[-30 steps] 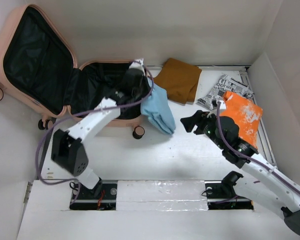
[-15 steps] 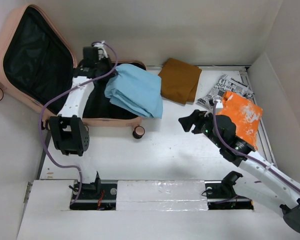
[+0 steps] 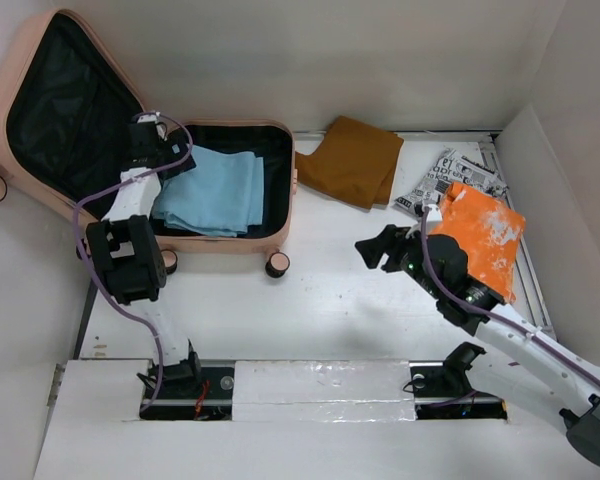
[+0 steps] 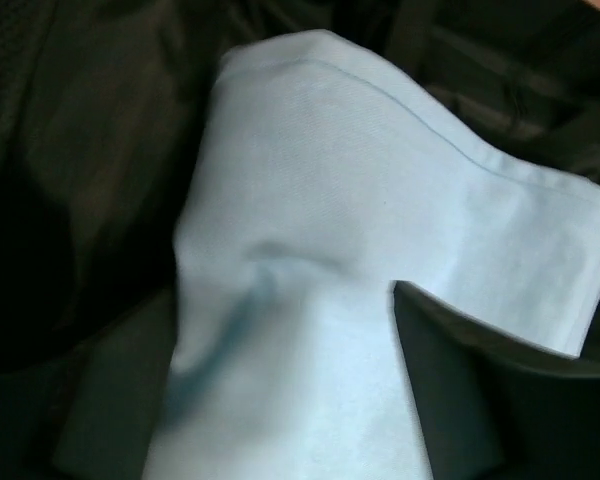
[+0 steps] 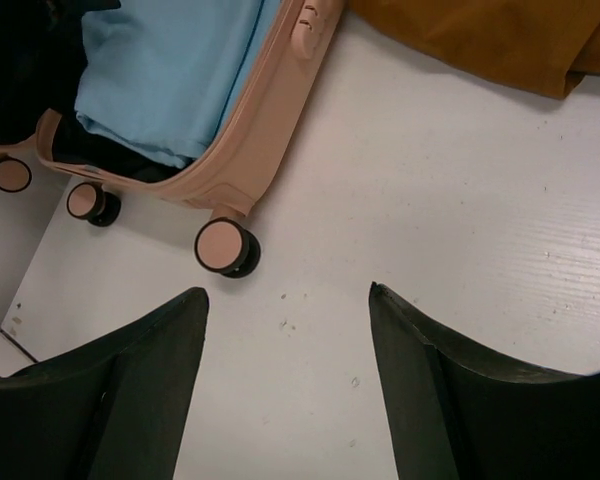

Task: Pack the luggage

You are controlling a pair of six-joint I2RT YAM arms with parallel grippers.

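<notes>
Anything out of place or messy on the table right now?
Nothing spilled or damaged that I can see. The light blue cloth lies folded inside the luggage. Outside it, the brown cloth sits rumpled beside it, and the orange pouch lies askew over a crumpled printed packet.

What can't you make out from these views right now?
Left gripper: small in the top view; blue cloth fills the left wrist view, so its grip is unclear.
Printed packet: partly under the orange bag, top view; print too small.
Brown cloth: cut off by the right wrist view's top edge.
</notes>
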